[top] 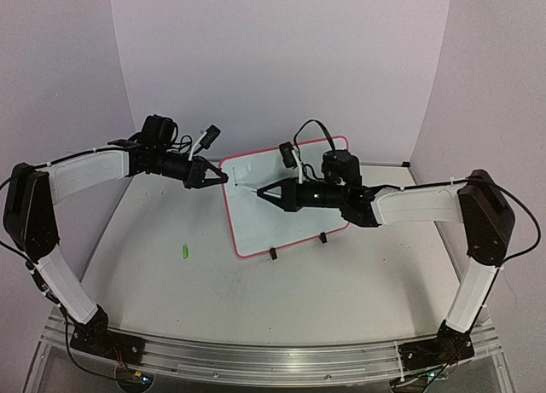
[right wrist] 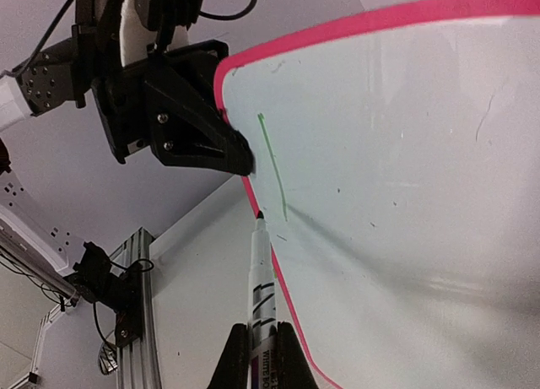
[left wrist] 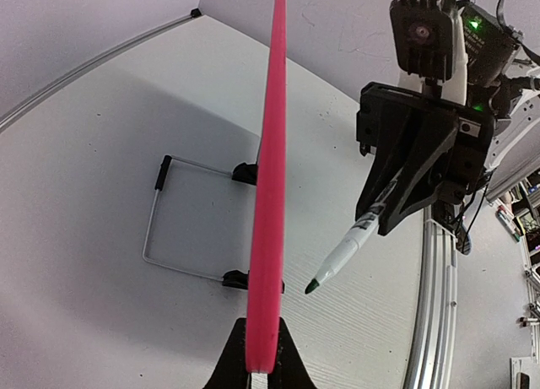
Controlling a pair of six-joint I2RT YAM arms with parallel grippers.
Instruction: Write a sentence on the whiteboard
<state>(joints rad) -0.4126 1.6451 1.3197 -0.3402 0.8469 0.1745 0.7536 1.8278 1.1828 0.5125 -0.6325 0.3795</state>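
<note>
Top view: table [top: 341,282] under it all; whiteboard [top: 275,227] propped near centre, tilted back, long axis running roughly 8 to 2 o'clock, pink rim all round.

Left gripper [top: 220,173] sits at the board's 10 o'clock corner; jaws pressed together on the rim, pinching it edge-on in its own wrist cam; that's the steadying hand, not the writing one.

Right gripper [top: 260,191] comes in across the board face from 3 o'clock, pointing toward 9; jaws squeezed onto the marker [right wrist: 261,279], barrel in line w/ the fingers, green tip leading.

Key relation: the writing surface lies straight ahead of the right claw, w/ blank board spreading away toward 3 o'clock behind the tip; tip is near the left rim, just beside the lower end of the green stroke [right wrist: 272,165], the only mark of the sentence so far; left wrist cam shows the tip apart from the face, so I'd judge it lifted, not pressing. Right arm is the nearer one for writing; task barely begun.

In the way: left claw's fingers just beside the tip at 10–11 o'clock, so tight quarters there; wire stand [left wrist: 163,171] behind the board, clip feet [top: 273,254] at its 6 o'clock edge; small green cap [top: 182,251] on the table at 8 o'clock, well apart.
</note>
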